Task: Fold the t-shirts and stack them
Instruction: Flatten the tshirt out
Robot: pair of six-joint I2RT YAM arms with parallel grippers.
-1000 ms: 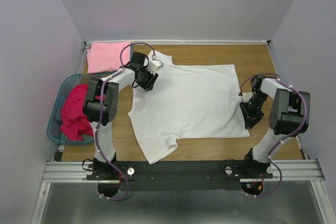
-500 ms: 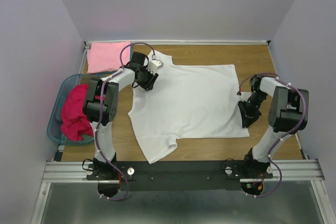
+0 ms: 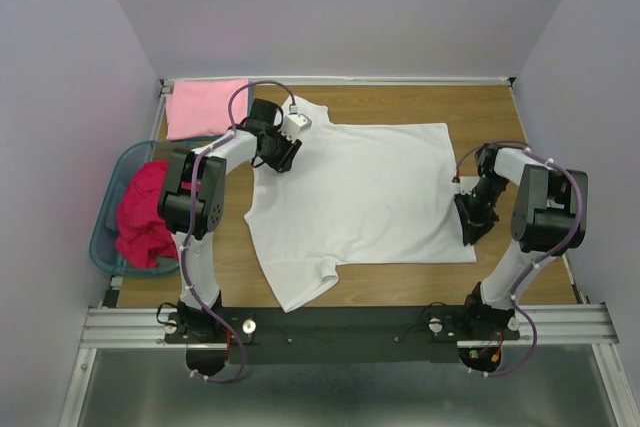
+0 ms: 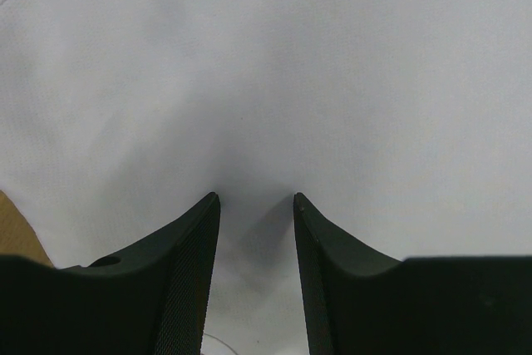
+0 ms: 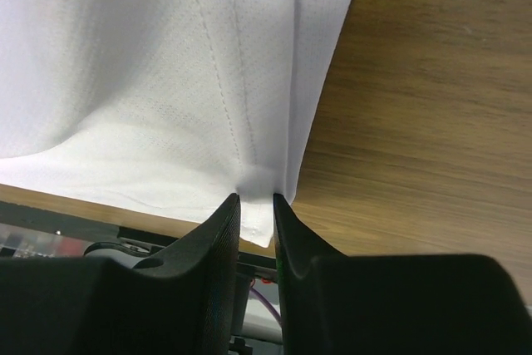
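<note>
A white t-shirt (image 3: 370,192) lies spread flat on the wooden table, neck end to the left. My left gripper (image 3: 283,150) sits at its upper-left shoulder. In the left wrist view its jaws (image 4: 256,199) stand partly closed, and white cloth (image 4: 274,81) fills the gap between them. My right gripper (image 3: 470,227) is at the shirt's lower-right hem corner. In the right wrist view it (image 5: 257,199) is nearly shut at the stitched hem (image 5: 249,180), which lies flat. A folded light pink t-shirt (image 3: 206,107) lies at the back left. A magenta-red t-shirt (image 3: 143,212) is heaped in the basket.
The teal plastic basket (image 3: 128,154) stands off the table's left edge. Bare wood (image 3: 480,117) shows right of and behind the white shirt. A metal rail (image 3: 340,322) carrying the arm bases runs along the near edge. Lilac walls close in on three sides.
My right gripper has edged a little left onto the hem corner and its jaws have narrowed onto the cloth. The left arm and the shirts have not moved.
</note>
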